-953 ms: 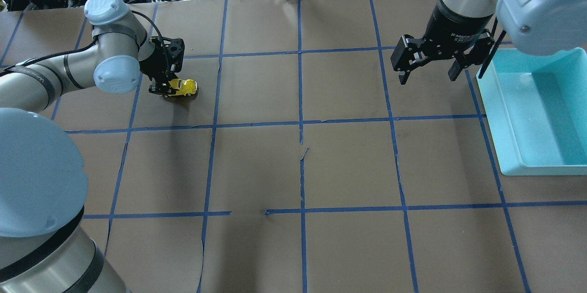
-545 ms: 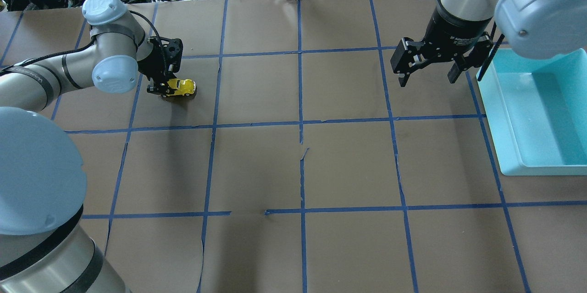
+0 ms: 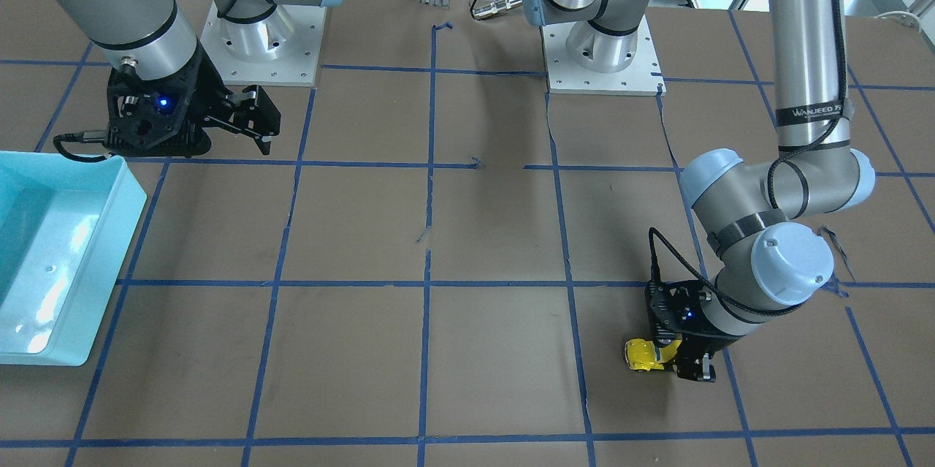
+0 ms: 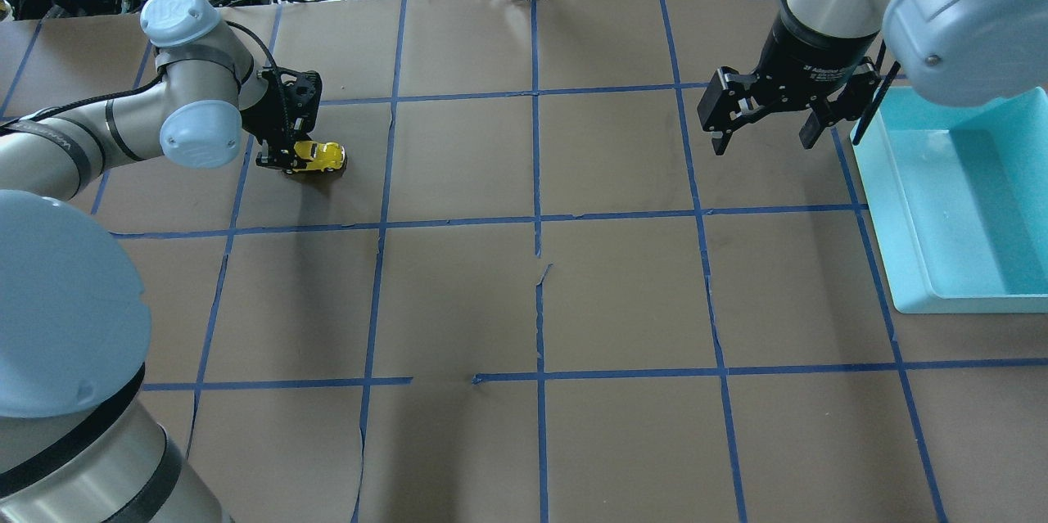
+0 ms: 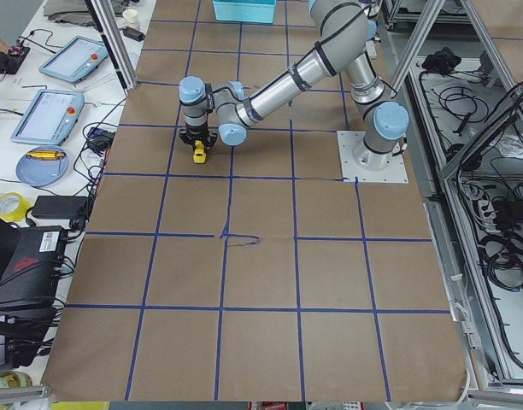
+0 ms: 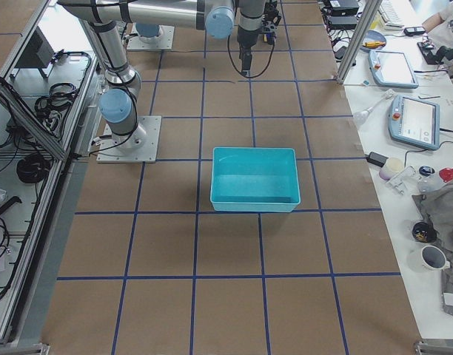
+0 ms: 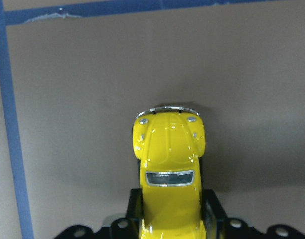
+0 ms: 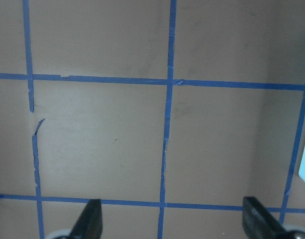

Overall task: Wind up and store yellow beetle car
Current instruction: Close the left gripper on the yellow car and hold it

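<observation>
The yellow beetle car [image 4: 321, 155] sits low on the brown table at the far left, its nose pointing toward the table's middle. My left gripper [image 4: 282, 158] is shut on the car's rear half. The car also shows in the front view [image 3: 646, 354], in the left side view [image 5: 198, 152], and in the left wrist view [image 7: 168, 164], where its back sits between the black fingers. My right gripper [image 4: 761, 128] hangs open and empty above the table, just left of the light-blue bin [image 4: 901, 212]. Its fingertips [image 8: 90, 219] show spread wide in the right wrist view.
The light-blue bin [image 3: 109, 233] stands at the table's right edge and holds nothing I can see; it also shows in the right side view [image 6: 254, 200]. Blue tape lines divide the brown table [image 4: 540, 277] into squares. Cables and gear lie beyond the far edge.
My left gripper has drawn the car a little to the left along the table. My right gripper has not moved and stays open.
</observation>
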